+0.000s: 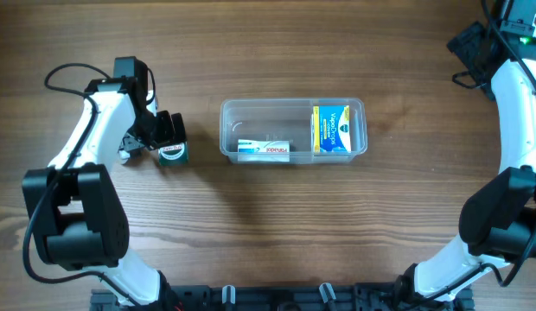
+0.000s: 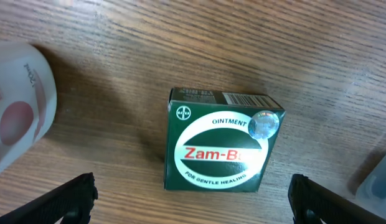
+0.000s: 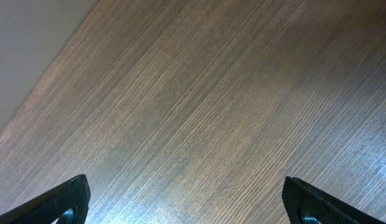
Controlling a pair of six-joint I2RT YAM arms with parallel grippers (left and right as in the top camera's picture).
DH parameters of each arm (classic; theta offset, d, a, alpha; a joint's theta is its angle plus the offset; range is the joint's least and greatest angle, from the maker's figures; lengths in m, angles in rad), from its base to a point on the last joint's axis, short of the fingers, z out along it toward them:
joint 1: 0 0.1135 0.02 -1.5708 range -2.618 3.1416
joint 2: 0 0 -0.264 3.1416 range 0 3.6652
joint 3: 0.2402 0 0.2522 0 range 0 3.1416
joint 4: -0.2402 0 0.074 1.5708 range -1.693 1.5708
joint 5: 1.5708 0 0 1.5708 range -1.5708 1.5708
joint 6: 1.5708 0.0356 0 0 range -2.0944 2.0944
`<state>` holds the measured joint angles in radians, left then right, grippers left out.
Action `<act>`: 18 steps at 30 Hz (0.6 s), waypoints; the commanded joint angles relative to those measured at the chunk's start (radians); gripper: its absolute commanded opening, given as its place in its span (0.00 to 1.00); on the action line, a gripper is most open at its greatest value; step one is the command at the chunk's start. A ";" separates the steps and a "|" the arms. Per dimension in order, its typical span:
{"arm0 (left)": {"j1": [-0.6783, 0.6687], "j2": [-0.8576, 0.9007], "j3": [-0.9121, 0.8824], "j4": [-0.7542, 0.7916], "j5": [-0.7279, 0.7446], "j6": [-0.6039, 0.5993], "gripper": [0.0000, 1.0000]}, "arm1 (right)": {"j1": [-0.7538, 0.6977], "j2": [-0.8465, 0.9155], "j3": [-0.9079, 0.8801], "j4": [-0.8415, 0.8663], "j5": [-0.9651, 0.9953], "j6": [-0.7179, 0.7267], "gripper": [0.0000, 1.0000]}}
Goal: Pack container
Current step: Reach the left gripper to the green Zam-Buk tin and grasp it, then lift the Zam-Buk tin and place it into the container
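Squarely before spread left pincer (image 2: 192,198), green "Zam-B" OINTMENT box (image 2: 221,146)

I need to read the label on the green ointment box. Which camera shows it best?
Left wrist: the green ointment box sits large mid-frame, its label facing the camera. Overhead shows it only small, text unreadable. Right wrist shows only the table, no box.
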<state>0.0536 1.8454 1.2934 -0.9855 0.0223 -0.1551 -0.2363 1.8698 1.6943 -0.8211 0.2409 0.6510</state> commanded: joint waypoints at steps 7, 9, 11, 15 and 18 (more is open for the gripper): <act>-0.076 0.096 0.006 0.035 -0.020 0.072 1.00 | 0.003 -0.009 -0.001 0.002 0.013 0.011 1.00; -0.079 0.112 0.006 0.035 -0.020 0.068 1.00 | 0.003 -0.009 -0.001 0.002 0.013 0.011 1.00; -0.079 0.130 0.006 0.035 -0.020 0.065 1.00 | 0.003 -0.009 -0.001 0.002 0.013 0.010 1.00; -0.078 0.132 -0.003 0.035 -0.018 0.065 1.00 | 0.003 -0.009 -0.001 0.002 0.013 0.010 1.00; -0.078 0.132 -0.005 0.038 0.060 0.065 1.00 | 0.003 -0.009 -0.001 0.002 0.013 0.010 1.00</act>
<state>-0.0246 1.9656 1.2934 -0.9531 0.0250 -0.1062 -0.2363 1.8698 1.6943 -0.8211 0.2409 0.6510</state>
